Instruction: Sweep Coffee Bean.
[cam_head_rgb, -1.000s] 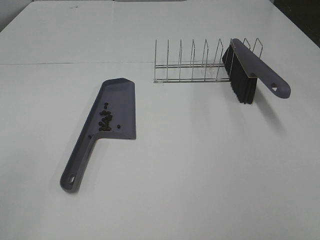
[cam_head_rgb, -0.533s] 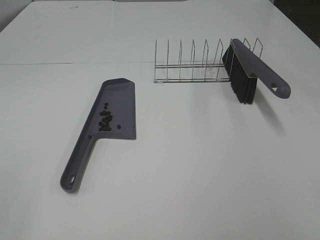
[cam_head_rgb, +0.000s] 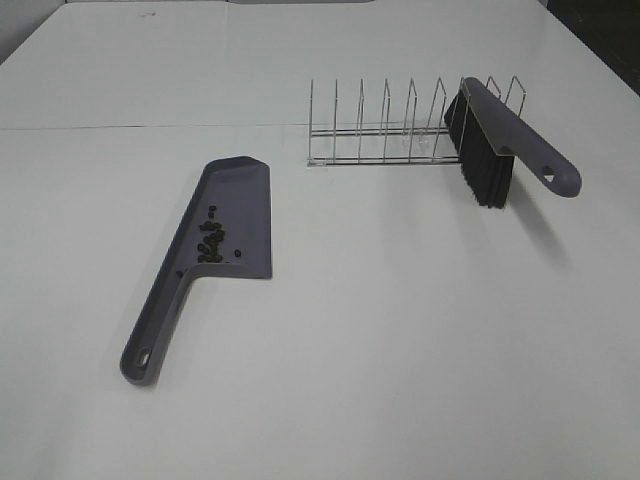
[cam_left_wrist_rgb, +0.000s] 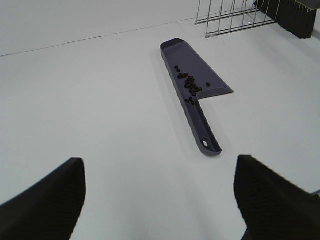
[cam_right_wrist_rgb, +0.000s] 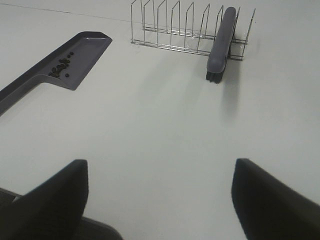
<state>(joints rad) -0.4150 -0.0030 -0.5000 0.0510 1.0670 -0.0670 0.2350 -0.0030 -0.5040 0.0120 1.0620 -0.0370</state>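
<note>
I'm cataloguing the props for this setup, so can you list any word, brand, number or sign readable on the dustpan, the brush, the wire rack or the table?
None: no readable text, number or logo shows in any view.
Dustpan: plain grey, only the coffee beans on it.
Brush: plain handle with a hanging hole, no marking.
Wire rack: bare metal.
Table: plain white.

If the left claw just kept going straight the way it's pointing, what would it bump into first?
Probably the dustpan: its handle end lies nearest, ahead of the open left gripper, with bare table between. The gripper's height is unclear, so it might meet the table first.
</note>
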